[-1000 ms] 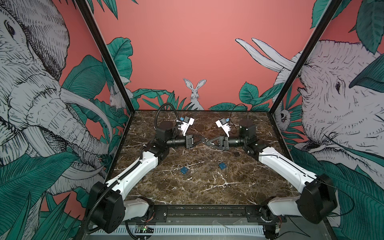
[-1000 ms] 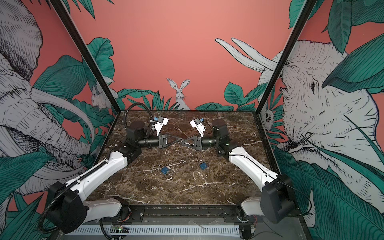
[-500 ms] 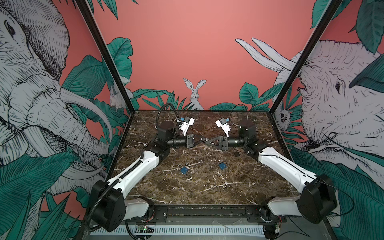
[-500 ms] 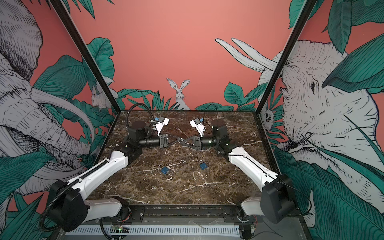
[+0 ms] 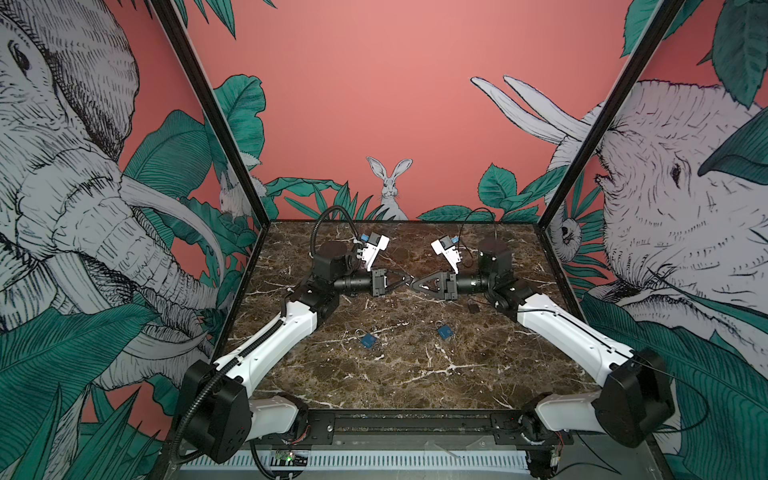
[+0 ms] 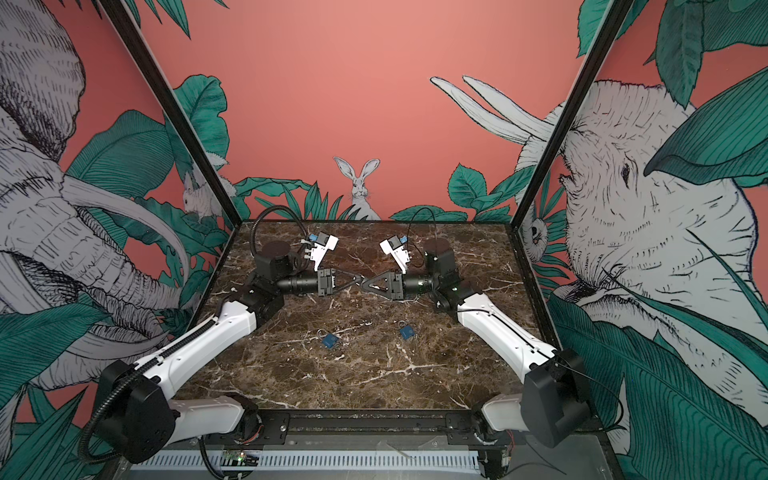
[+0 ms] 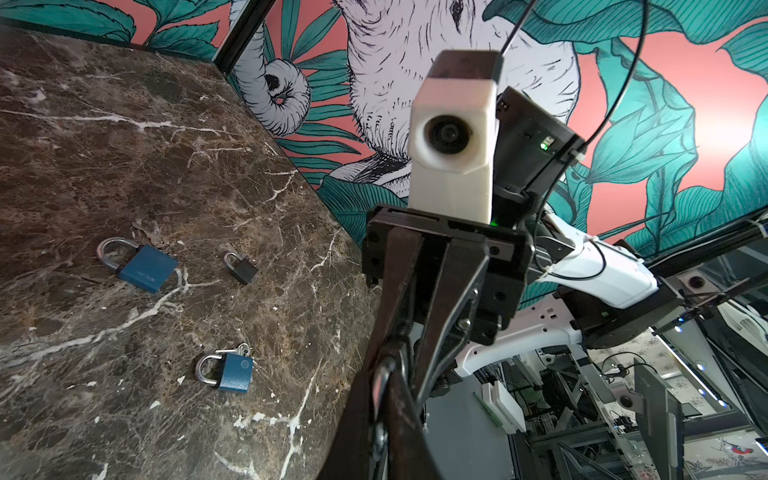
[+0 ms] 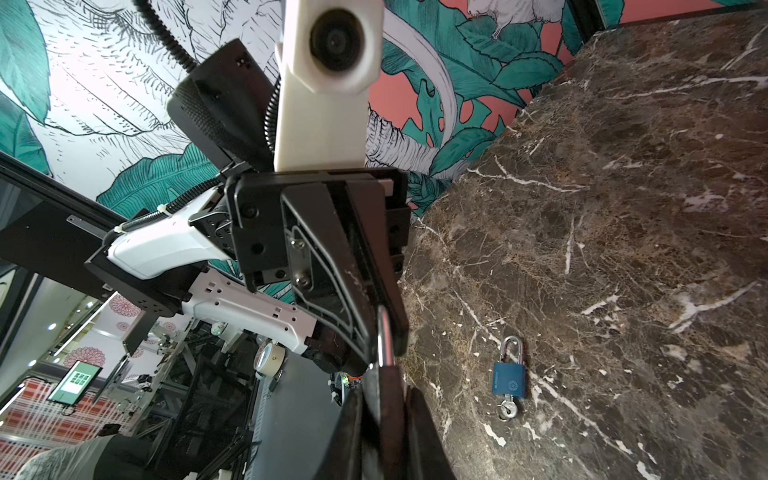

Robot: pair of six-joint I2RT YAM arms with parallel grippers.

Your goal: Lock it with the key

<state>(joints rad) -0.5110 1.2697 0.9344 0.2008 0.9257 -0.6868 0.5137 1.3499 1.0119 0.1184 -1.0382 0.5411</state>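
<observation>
My two grippers meet tip to tip above the back middle of the table, left gripper (image 5: 405, 279) and right gripper (image 5: 414, 285). In the left wrist view the left gripper (image 7: 388, 374) is shut on a silver shackle (image 7: 384, 374). From the right wrist view the shackle (image 8: 384, 340) leads into a dark padlock body (image 8: 382, 395). That body sits between the right gripper's (image 8: 384, 386) fingers, which stand slightly apart from it. Two blue padlocks (image 5: 368, 340) (image 5: 444, 332) lie on the marble. One of them has a key (image 8: 507, 409) in its base.
A small black padlock (image 5: 473, 307) lies on the dark marble table (image 5: 415, 374) under the right wrist. Printed walls close the left, right and back sides. A black rail (image 5: 415, 424) runs along the front edge.
The left gripper has stayed in place, its tips still meeting the right gripper's. The right gripper's fingers have eased apart a little. The padlocks on the table have not moved.
</observation>
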